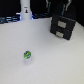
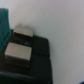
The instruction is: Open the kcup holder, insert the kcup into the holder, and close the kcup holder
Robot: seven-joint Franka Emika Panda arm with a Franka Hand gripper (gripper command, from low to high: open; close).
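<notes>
The kcup holder [image 1: 62,26] is a black boxy unit with two pale drawer handles on its front, standing on the white table at the exterior view's right rear. It looks shut. The wrist view shows it close up [image 2: 35,52], with the pale handles [image 2: 20,51]. The kcup [image 1: 28,55] is a tiny white pod with a green-and-blue top, standing alone nearer the front and left of centre. The gripper hangs above the holder. I can make out the teal edge of a gripper finger in the wrist view.
The white base column of a robot arm, with a dark mark [image 1: 25,9], stands at the rear left of the exterior view. Dark clutter lines the table's back edge [image 1: 10,20]. The gripper's teal finger pad shows beside the holder in the wrist view.
</notes>
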